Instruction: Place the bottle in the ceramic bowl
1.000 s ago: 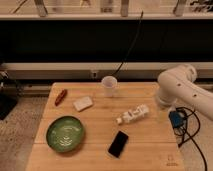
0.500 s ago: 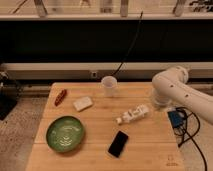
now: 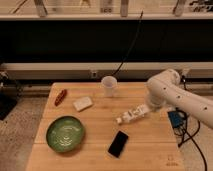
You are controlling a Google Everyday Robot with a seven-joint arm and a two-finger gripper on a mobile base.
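Bottle lay flat on worktop; gripper, spread wide and empty, beside its base. We judged squaring jaws across its body best before closing

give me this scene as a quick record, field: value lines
surface: light wooden table
bottle: small white plastic bottle, lying on its side, right of centre
bowl: wide green ceramic bowl, front left, nothing inside
hand: hand open, at the bottle's right end
others: white cup, flat white block, small red object, flat black slab
task state: bottle not yet in bowl
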